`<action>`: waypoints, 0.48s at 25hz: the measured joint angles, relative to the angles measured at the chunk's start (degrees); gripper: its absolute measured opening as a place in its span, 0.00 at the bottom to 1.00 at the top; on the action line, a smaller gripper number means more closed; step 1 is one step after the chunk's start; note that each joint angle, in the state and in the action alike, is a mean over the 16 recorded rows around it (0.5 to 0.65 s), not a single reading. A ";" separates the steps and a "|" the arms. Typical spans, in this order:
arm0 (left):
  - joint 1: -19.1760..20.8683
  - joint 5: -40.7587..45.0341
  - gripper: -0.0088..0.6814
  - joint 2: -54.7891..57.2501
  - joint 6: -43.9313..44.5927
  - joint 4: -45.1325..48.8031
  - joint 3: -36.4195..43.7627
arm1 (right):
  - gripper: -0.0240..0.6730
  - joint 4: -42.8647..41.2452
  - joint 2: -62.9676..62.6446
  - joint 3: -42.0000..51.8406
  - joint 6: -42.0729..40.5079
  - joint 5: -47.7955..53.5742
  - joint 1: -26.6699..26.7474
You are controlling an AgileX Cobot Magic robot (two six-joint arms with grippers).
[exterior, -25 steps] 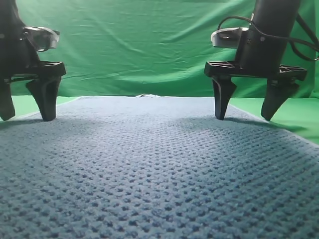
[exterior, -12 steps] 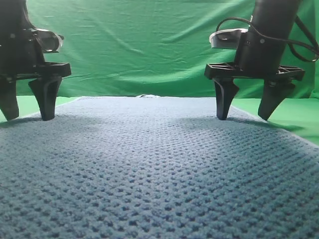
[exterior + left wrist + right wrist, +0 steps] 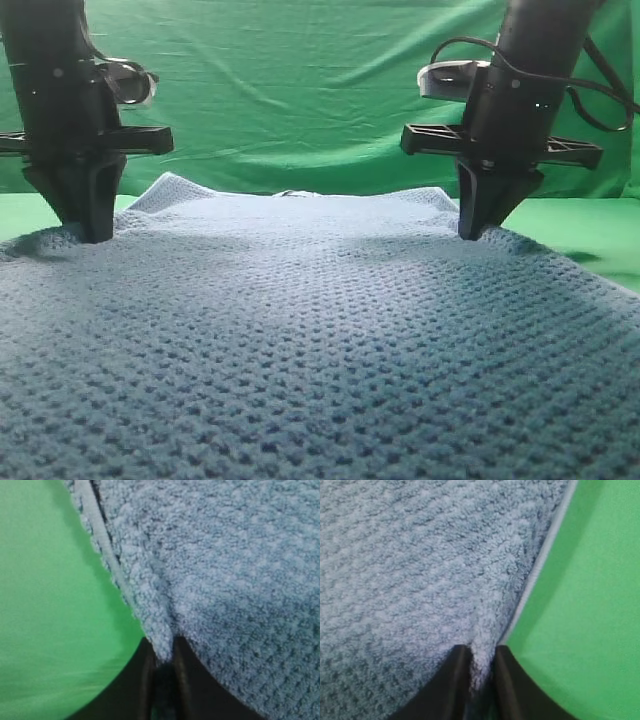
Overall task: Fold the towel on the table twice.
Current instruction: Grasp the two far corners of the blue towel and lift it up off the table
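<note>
A: What does the left gripper (image 3: 162, 652) hold?
B: It is clenched on a pinched ridge of the towel (image 3: 320, 340) near its pale edge, with the green table (image 3: 45, 630) just to its outer side.
A: And the right gripper (image 3: 482, 660)?
B: It pinches the towel's opposite edge likewise; the cloth spreads out between both grippers.

Exterior high view sits low, close over the towel (image 3: 320, 350), looking level across it toward 12 o'clock at the green backdrop (image 3: 300, 90); left hand (image 3: 85, 235) at 10 o'clock, right hand (image 3: 478, 232) at 2. Left wrist view looks straight down past its black fingers (image 3: 145, 680), very near, towel edge and table (image 3: 45, 620). Right wrist view, same closeness, mirrored: fingers (image 3: 452, 680) at 6 o'clock. Each wrist view shares one pinched towel edge with the exterior view.
</note>
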 joint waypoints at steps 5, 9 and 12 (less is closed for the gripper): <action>-0.25 3.78 0.10 1.06 0.00 -0.97 -3.08 | 0.07 0.53 0.30 -1.91 0.02 2.24 0.00; 0.11 7.74 0.03 1.60 0.00 -1.65 -6.72 | 0.03 0.50 -0.11 -4.81 0.05 5.03 0.02; 0.51 10.79 0.01 1.36 0.00 -1.89 -10.46 | 0.03 0.31 -0.76 -8.28 0.07 7.46 0.04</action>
